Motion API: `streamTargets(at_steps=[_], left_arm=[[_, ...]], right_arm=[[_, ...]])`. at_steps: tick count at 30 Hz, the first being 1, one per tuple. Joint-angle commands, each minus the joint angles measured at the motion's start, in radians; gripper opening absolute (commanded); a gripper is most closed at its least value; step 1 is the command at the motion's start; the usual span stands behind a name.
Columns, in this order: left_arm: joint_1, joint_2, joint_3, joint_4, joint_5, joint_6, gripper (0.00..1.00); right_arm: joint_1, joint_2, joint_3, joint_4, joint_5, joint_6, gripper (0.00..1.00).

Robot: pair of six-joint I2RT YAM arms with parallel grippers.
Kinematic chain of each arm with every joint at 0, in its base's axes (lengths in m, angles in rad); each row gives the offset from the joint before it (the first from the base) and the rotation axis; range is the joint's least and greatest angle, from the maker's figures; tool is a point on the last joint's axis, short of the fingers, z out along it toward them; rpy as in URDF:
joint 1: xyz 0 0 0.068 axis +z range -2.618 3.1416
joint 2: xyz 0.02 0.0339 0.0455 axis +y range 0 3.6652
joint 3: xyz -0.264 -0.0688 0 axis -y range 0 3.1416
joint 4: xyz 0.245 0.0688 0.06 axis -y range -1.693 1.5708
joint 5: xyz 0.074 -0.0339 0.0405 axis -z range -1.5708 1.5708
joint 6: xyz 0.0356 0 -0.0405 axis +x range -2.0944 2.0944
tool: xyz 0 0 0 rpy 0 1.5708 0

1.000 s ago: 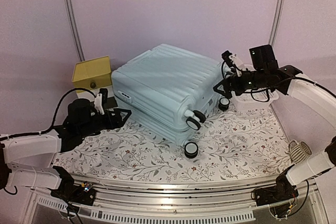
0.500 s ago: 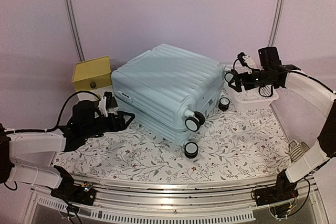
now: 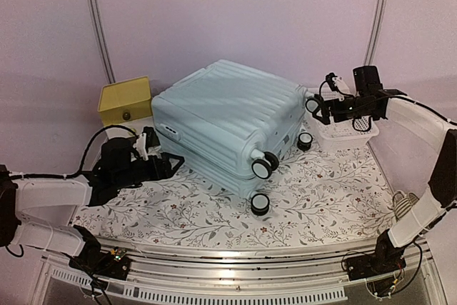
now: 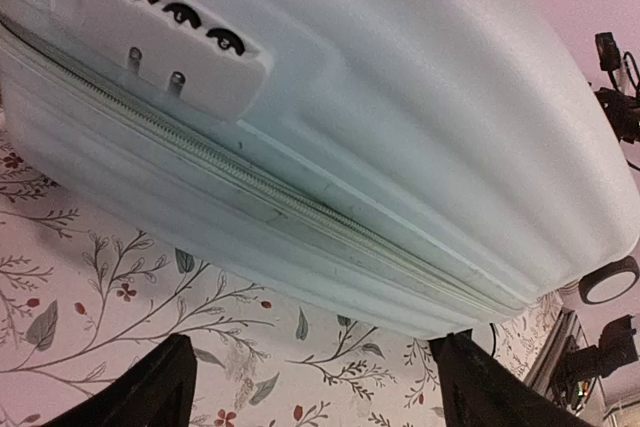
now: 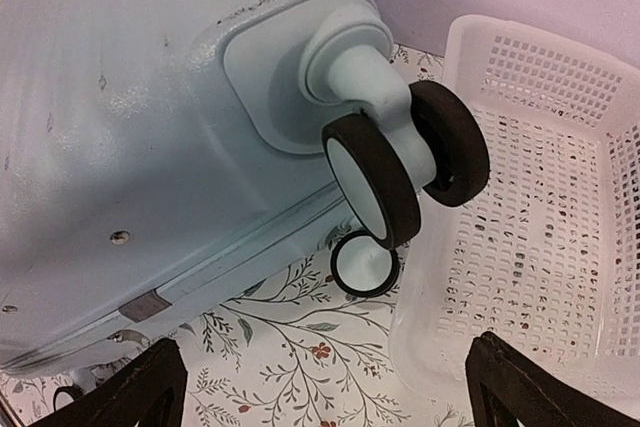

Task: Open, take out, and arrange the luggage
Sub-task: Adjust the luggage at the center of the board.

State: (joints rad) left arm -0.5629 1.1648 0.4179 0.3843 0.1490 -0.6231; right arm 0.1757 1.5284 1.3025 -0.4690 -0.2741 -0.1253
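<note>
Luggage (image 3: 228,126) flat on floral cloth (image 3: 321,191), mid-table toward the back, zip closed. Open cloth along the near edge and front right; tight at both ends. One yellow box (image 3: 125,98) just beside the left rear corner, one white basket (image 3: 350,137) just beside the right end. Four casters (image 3: 263,164) counted. Left gripper (image 4: 320,397) spread wide, empty, near the zip edge. Right gripper (image 5: 330,392) spread wide, empty, facing the upper rear caster
</note>
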Motion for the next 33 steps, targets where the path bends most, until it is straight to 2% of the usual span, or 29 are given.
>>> streamTargets(at_steps=[1, 5, 12, 20, 26, 33], left_arm=[[0.008, 0.018, 0.014, 0.033, 0.011, -0.038, 0.86], [0.017, 0.015, 0.022, 0.033, 0.014, -0.046, 0.86], [0.027, -0.004, 0.014, 0.028, -0.003, -0.065, 0.86], [0.051, -0.011, 0.041, -0.011, -0.011, -0.06, 0.86], [0.066, 0.027, 0.069, 0.005, 0.014, -0.079, 0.86], [0.08, 0.087, 0.106, 0.027, 0.036, -0.094, 0.86]], right_arm=[[-0.008, 0.043, 0.045, 0.005, -0.071, -0.065, 1.0], [-0.008, 0.101, 0.092, -0.001, -0.054, -0.103, 0.99], [-0.013, 0.222, 0.211, -0.012, 0.112, -0.137, 0.99], [-0.021, 0.348, 0.372, -0.065, 0.134, -0.228, 0.99], [-0.021, 0.449, 0.503, -0.12, 0.066, -0.315, 1.0], [-0.021, 0.475, 0.559, -0.238, -0.174, -0.422, 0.83]])
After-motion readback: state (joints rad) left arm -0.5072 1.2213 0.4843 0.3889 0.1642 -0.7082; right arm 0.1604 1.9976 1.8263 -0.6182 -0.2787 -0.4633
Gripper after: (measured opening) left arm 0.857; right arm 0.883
